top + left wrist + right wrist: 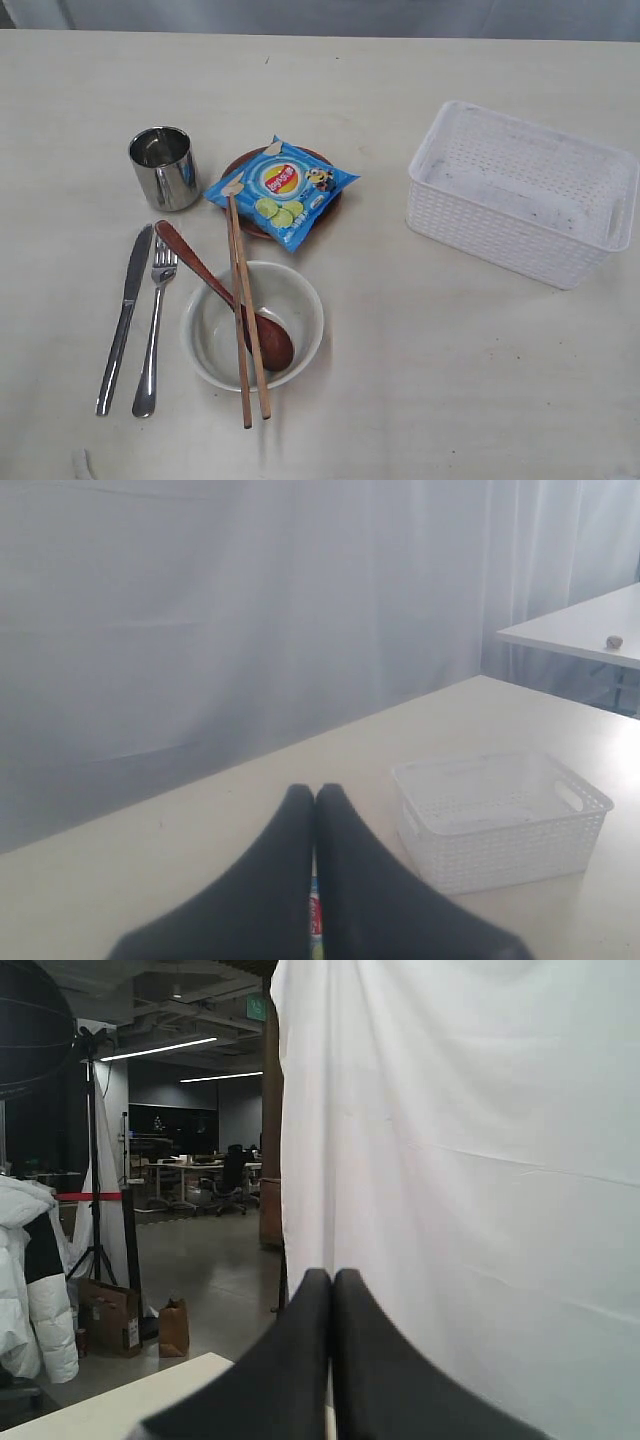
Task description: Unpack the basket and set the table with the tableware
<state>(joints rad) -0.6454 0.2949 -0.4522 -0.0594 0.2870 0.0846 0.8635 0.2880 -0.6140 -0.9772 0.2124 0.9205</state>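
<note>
While ext. view shows bowl (213,335) — L wrist shows basket (510,855).

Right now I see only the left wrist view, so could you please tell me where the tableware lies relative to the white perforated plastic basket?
Observer: In the exterior view it all lies left of the basket, the steel knife and fork farthest left.
Operator: Is the bowl free?
Observer: No, a dark red-brown wooden spoon rests in the white bowl and two wooden chopsticks lie across it.
Operator: And the plate?
Observer: A blue snack bag covers most of the brown round plate, beside a small steel cup.
</note>
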